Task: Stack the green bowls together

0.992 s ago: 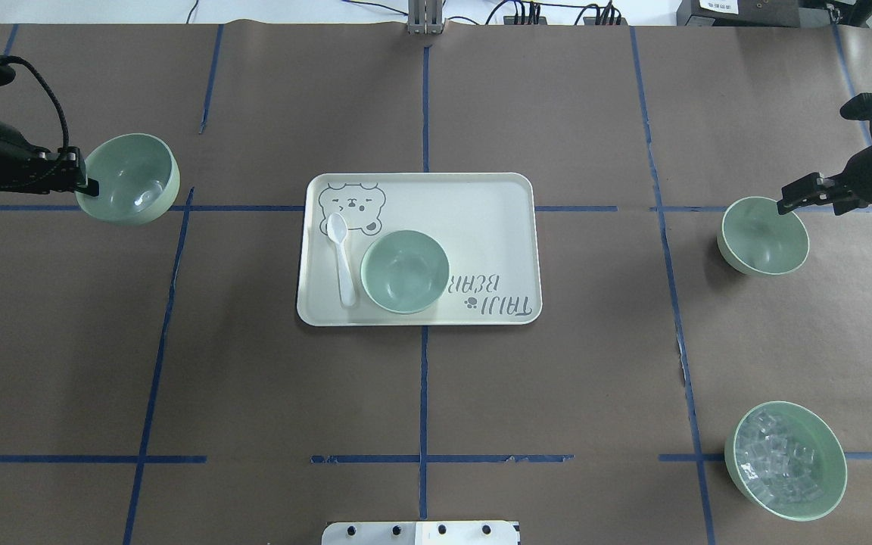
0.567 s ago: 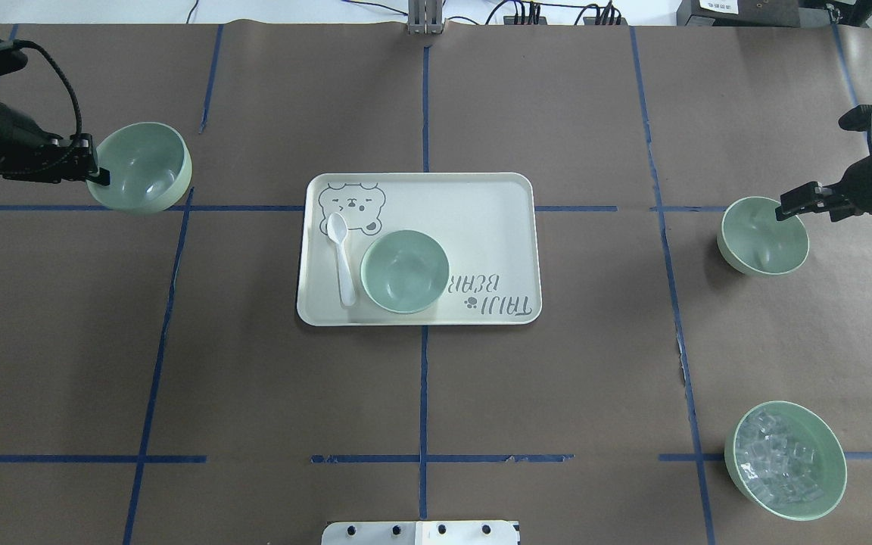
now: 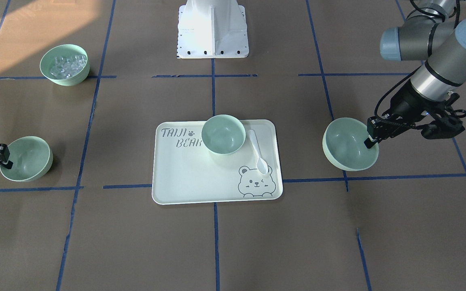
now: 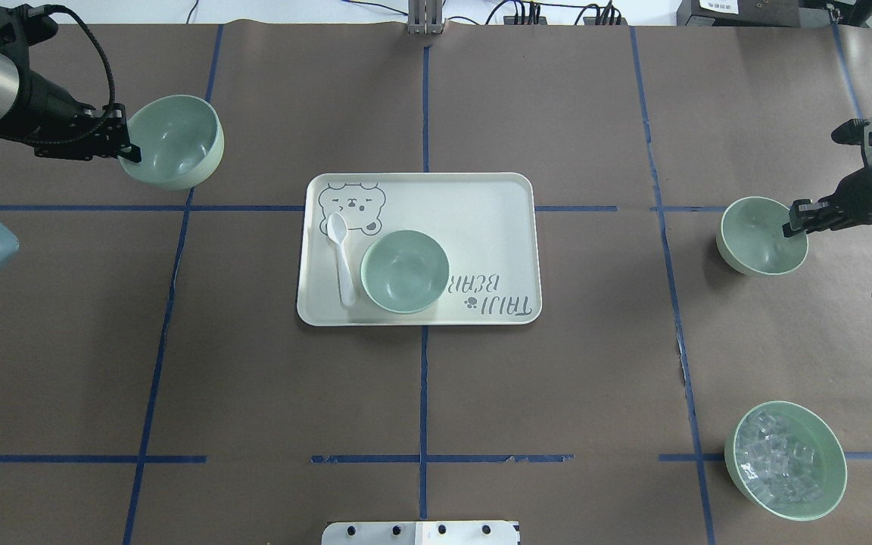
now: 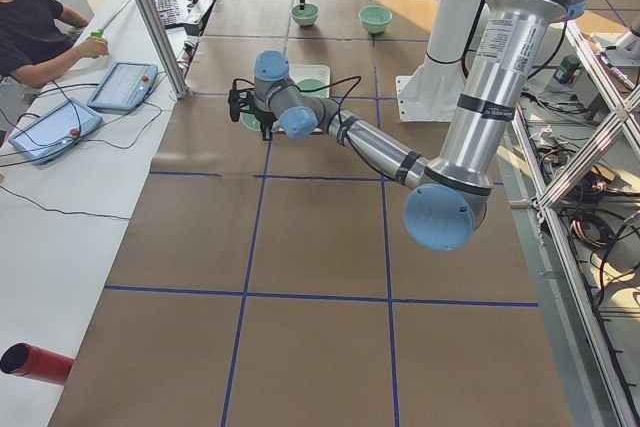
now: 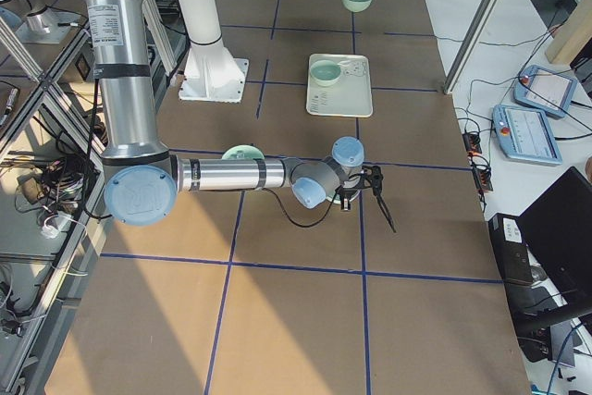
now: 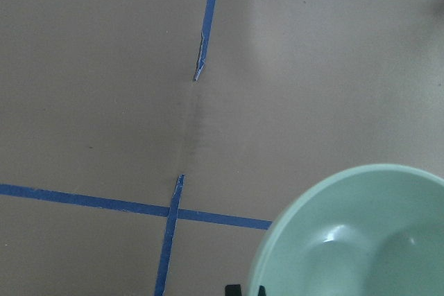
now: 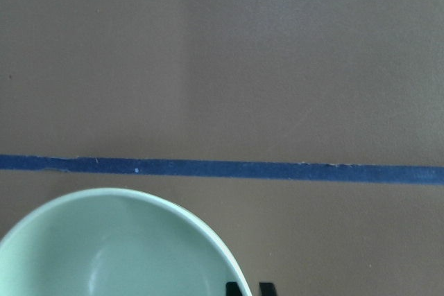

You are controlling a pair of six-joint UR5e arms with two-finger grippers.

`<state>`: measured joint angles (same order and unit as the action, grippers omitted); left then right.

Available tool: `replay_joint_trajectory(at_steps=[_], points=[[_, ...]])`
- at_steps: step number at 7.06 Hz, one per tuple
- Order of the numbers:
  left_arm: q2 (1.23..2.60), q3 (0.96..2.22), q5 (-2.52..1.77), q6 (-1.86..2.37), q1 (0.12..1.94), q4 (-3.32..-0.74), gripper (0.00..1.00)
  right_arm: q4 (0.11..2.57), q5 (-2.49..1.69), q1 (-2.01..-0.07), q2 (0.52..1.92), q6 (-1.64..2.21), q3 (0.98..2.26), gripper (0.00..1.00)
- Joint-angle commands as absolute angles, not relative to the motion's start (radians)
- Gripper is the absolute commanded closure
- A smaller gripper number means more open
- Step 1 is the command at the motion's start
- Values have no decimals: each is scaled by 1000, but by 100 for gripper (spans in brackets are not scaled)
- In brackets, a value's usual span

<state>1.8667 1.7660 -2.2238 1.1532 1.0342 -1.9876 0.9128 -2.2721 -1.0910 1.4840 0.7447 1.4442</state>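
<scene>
My left gripper (image 4: 131, 153) is shut on the near rim of a pale green bowl (image 4: 172, 141) and holds it tilted above the table, far left of the tray; this also shows in the front view (image 3: 348, 143) and the left wrist view (image 7: 361, 240). My right gripper (image 4: 793, 227) is closing on the rim of a second green bowl (image 4: 758, 236) at the right side, low at the table; it fills the lower left of the right wrist view (image 8: 118, 247). A third green bowl (image 4: 404, 271) stands on the tray.
The pale bear-printed tray (image 4: 481, 204) lies at the table's middle with a white spoon (image 4: 341, 259) beside its bowl. A green bowl of clear cubes (image 4: 784, 460) stands at the near right. Blue tape lines cross the brown table cover.
My left gripper has carried its bowl up and to the right, toward the far side and the middle. My right gripper has shifted slightly at its bowl's rim; that bowl has barely moved.
</scene>
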Motion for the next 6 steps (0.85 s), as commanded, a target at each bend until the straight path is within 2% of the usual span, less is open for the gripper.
replay_joint_trajectory(at_steps=[1, 5, 6], points=[[1910, 1766, -2220, 1280, 974, -1988, 100, 913, -2310, -1088, 1486, 739, 1457, 100], [2017, 1753, -2045, 1460, 800, -1979, 100, 917, -2448, -1137, 1462, 749, 1526, 100], [2063, 1755, -1963, 1462, 737, -1897, 100, 917, -2448, -1135, 1457, 762, 1535, 100]])
